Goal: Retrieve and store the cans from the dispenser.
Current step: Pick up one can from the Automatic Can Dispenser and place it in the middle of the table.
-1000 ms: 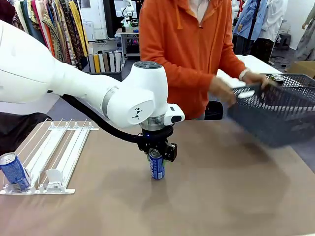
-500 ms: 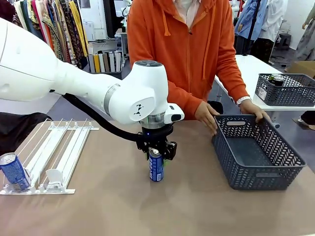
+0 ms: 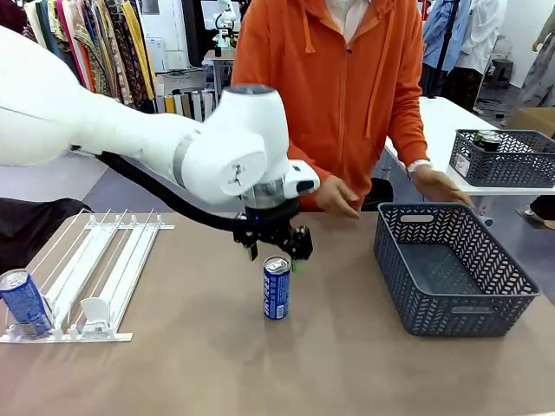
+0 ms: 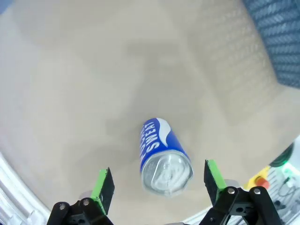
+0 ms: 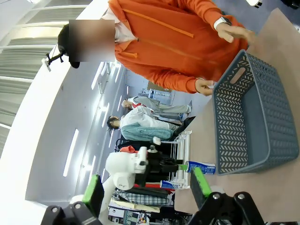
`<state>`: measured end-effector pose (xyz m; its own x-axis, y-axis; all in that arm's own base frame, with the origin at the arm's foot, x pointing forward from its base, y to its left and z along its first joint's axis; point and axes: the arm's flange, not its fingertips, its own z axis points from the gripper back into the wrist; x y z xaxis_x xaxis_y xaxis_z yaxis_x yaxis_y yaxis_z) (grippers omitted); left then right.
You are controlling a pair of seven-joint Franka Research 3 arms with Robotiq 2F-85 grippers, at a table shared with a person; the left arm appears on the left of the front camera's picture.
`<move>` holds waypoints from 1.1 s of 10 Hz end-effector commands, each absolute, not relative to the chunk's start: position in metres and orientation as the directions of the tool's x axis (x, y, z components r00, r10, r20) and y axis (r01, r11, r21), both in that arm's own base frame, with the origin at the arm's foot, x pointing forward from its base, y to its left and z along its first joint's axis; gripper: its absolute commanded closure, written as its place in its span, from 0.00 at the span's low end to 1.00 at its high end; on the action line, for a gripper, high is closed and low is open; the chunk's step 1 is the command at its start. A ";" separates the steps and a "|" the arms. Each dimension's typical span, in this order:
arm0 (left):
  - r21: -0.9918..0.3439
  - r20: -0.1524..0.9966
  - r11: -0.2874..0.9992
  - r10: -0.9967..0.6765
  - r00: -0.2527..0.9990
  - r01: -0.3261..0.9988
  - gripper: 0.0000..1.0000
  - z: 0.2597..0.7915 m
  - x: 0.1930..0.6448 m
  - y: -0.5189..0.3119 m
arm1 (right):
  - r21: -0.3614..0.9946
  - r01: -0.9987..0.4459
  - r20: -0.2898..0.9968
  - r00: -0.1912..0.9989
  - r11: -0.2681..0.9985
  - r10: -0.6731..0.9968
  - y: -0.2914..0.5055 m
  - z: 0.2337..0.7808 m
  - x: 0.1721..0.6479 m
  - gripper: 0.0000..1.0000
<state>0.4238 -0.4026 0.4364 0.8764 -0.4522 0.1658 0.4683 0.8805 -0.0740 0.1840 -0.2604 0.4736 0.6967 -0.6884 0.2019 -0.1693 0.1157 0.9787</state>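
A blue can [image 3: 277,288] with white lettering stands upright on the brown table, mid-front. My left gripper [image 3: 276,247] hovers just above its silver top, open and clear of it. In the left wrist view the same can [image 4: 164,157] sits below and between the spread green pads [image 4: 104,185] of the left gripper [image 4: 158,176]. Another blue can [image 3: 24,303] rests at the low front end of the white dispenser [image 3: 95,269] on the left. My right gripper [image 5: 146,186] is open with nothing between its fingers, and it looks sideways at the can [image 5: 201,166].
A dark grey lattice basket [image 3: 451,269] sits on the table at the right, also in the right wrist view as basket [image 5: 253,117]. The person in orange stands at the far side, hands [image 3: 338,198] just beyond the basket. A second basket [image 3: 503,156] sits on a far table.
My left gripper opened, let go of the blue can and rose a little above it. The person set the grey basket down at the right and took both hands off its rim.
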 end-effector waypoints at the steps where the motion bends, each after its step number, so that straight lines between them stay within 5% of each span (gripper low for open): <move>1: -0.137 0.244 0.907 -0.359 0.901 0.398 0.00 0.494 0.396 -0.347 | 0.976 -0.190 0.211 0.688 0.109 -0.695 -0.261 0.478 0.187 0.00; 3: -0.305 0.214 0.887 -0.291 0.932 0.347 0.00 0.544 0.390 -0.274 | 0.976 -0.190 0.211 0.688 0.109 -0.695 -0.261 0.478 0.187 0.00; 6: -0.677 0.182 0.696 -0.158 0.971 0.240 0.00 0.574 0.405 -0.092 | 0.976 -0.190 0.211 0.688 0.109 -0.695 -0.261 0.478 0.187 0.00; 8: -0.868 0.132 0.487 0.032 0.991 0.100 0.00 0.545 0.393 0.024 | 0.976 -0.190 0.211 0.688 0.109 -0.695 -0.261 0.478 0.187 0.00; 11: -0.963 0.022 0.267 0.216 0.976 -0.037 0.00 0.487 0.376 0.114 | 0.976 -0.190 0.211 0.688 0.109 -0.695 -0.261 0.478 0.187 0.00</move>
<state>0.3632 0.1220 0.4960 0.9818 0.1869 0.0329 -0.0334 0.3408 -0.9395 0.1837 -0.2606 0.4736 0.6960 -0.6891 0.2018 -0.1689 0.1161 0.9788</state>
